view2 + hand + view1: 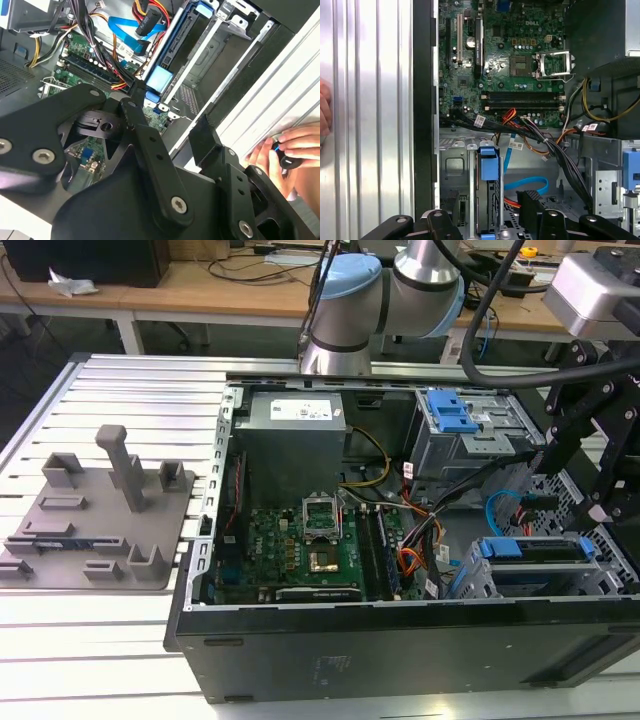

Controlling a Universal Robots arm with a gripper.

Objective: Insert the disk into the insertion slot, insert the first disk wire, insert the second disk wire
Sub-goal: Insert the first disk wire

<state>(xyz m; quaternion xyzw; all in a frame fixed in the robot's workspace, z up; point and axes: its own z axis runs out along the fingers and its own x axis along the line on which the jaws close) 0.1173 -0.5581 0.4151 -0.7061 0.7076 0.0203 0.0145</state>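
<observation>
- Disk [488, 167] seated in slot [453, 165], blue carrier showing.
- Gripper [487, 217] over slot, fingers spread apart, holding nothing.
- Blue cable [530, 181] just beside slot, whether plugged in unclear.
- Person's hand [290, 147] well apart from slot.

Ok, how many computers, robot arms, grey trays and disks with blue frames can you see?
Computer: 1
Robot arm: 1
Grey tray: 1
Disk with blue frame: 1
Total: 4

Arm [350, 300]: silver tubes, pale blue joint caps, black cable [468, 340]. Jaws: matte black linkage bars, silver screws [178, 204], round pivots.
</observation>
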